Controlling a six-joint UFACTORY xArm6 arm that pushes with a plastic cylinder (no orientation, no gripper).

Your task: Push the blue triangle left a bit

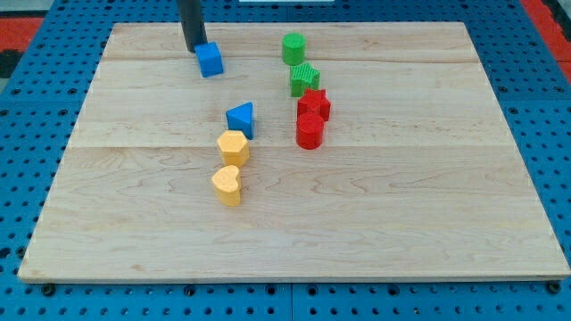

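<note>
Right now my tip (194, 48) sits near the view's top, just beside the blue cube (211, 60) on its left, and well apart from the blue triangle (241, 119) at mid-board. It is a bare rod with nothing to open or close, and it holds nothing.

Risks as I judge them: to shove the triangle leftward I must come round to its right, where the red star (314, 103) and red cylinder (310, 131) crowd close. The yellow hexagon (233, 146) sits just below the triangle, nearly touching, so it could get dragged along. The triangle's slanted faces could also make it spin.

Blocks look smooth and matte; the wooden board (401, 214) shows pale grain.
</note>
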